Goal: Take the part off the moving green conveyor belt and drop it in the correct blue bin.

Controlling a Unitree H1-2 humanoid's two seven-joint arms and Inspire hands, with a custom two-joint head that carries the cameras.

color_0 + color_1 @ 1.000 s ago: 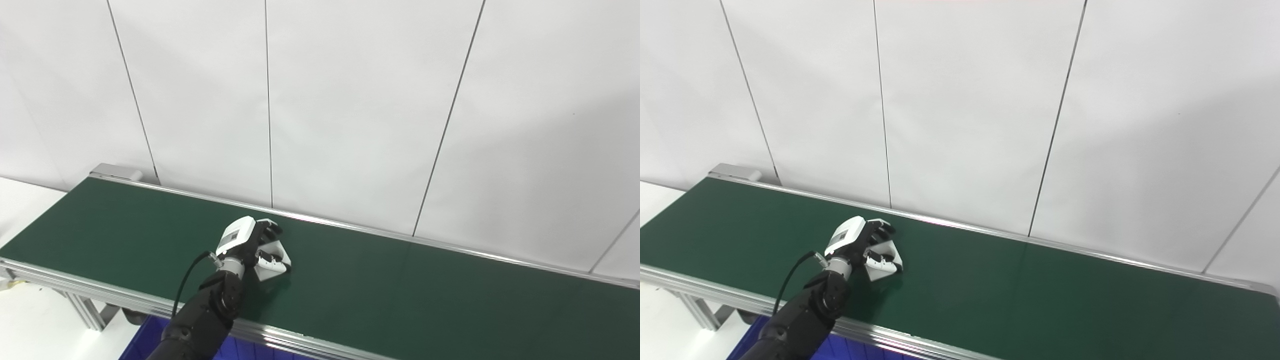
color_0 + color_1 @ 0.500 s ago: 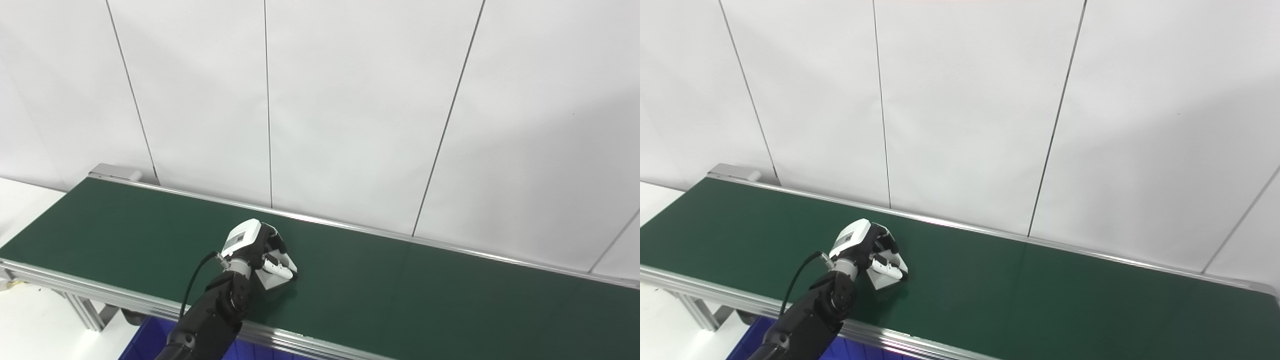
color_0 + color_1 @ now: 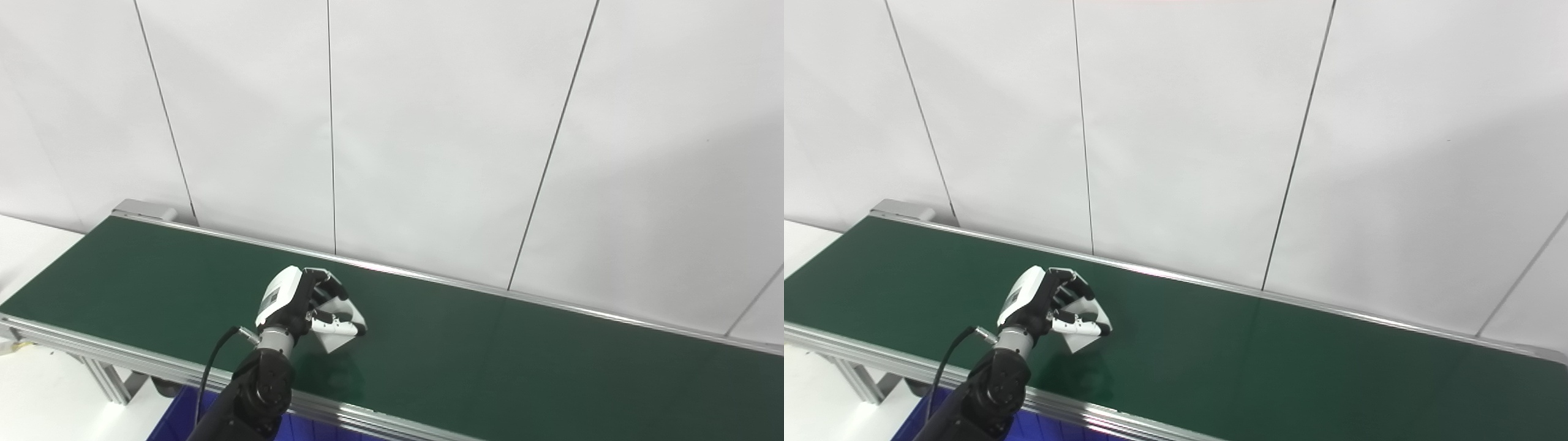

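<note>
left hand (image 3: 298, 304), white on the back with black fingers (image 3: 329, 286), up above the long dark green conveyor belt (image 3: 490, 355) near its front edge. curled tight around a small flat white part with a pointed corner (image 3: 334, 334). thumb (image 3: 340, 328) pressed along the top of the white part, pointed corner sticking out below. white part lifted clear of the belt, with a dark shadow on the green right under it. black arm (image 3: 251, 398) coming up from the bottom of the picture on the left side, with a thin black cable (image 3: 211, 367) looping beside the wrist. shiny silver rail (image 3: 367, 419) running along the near side of the belt, and another silver rail (image 3: 429, 278) along the far side. a bit of bright blue plastic bin (image 3: 177, 422) peeking out below the near rail, just beside the arm, mostly hidden. silver metal legs (image 3: 107, 383) under the left end of the belt. plain white wall panels (image 3: 429, 122) with thin dark lines behind it all. right hand nowhere in either view.
</note>
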